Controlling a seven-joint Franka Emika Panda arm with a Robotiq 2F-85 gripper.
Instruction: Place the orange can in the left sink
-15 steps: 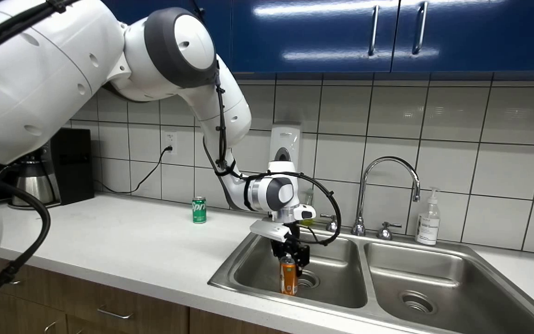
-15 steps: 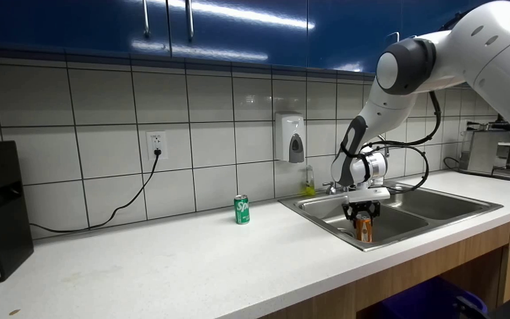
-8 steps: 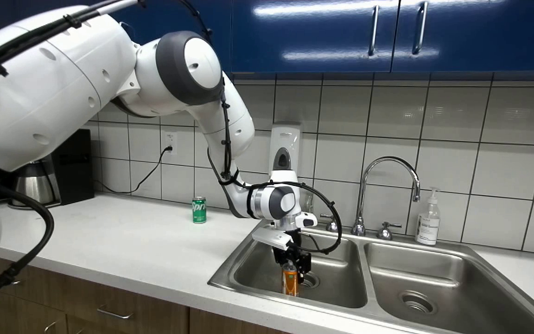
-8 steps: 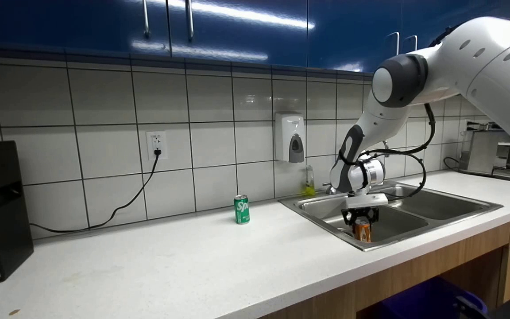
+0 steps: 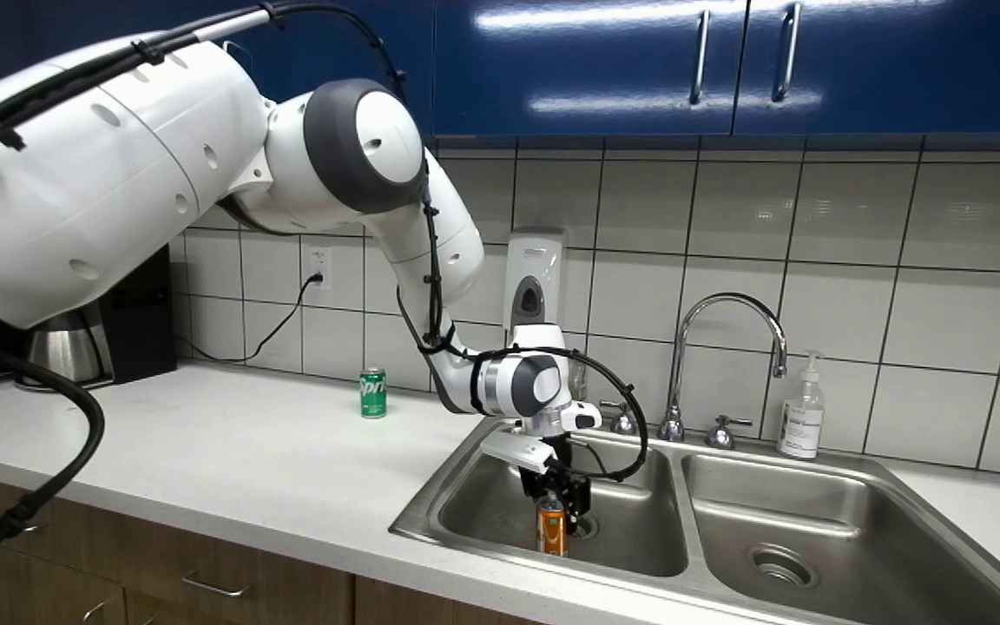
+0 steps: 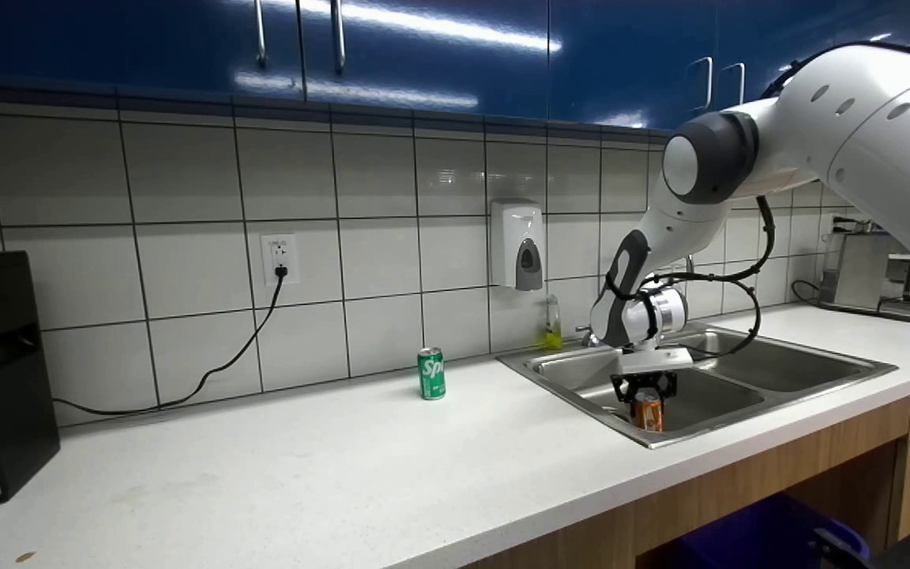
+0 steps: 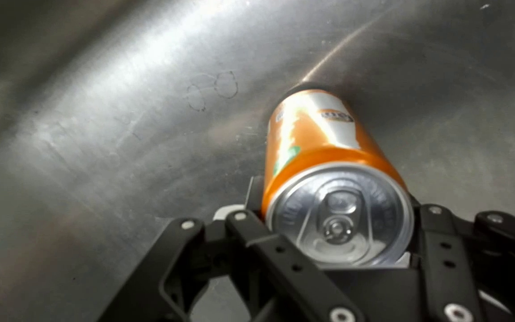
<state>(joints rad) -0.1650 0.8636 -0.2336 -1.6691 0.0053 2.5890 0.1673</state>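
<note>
The orange can (image 5: 551, 531) is upright in the left sink (image 5: 639, 538), near its front wall; the front rim hides its bottom. It also shows in an exterior view (image 6: 648, 416) inside the left sink (image 6: 712, 401). My gripper (image 5: 557, 496) points down into the basin and is shut on the can near its top. In the wrist view the silvery top of the can (image 7: 318, 134) sits between the two fingers of my gripper (image 7: 334, 199), with the steel basin (image 7: 128, 156) around it. I cannot tell whether the can touches the sink floor.
A green can (image 5: 372, 393) stands on the counter (image 5: 231, 451). The right basin (image 5: 847, 564) lies beyond the divider (image 5: 693, 521). A faucet (image 5: 682, 347) and a pump bottle (image 5: 802, 417) stand behind the sink. A soap dispenser (image 6: 517, 245) hangs on the wall.
My arm and gripper have moved down, carrying the orange can lower into the left sink and slightly to the right in an exterior view. The can stays in the gripper.
</note>
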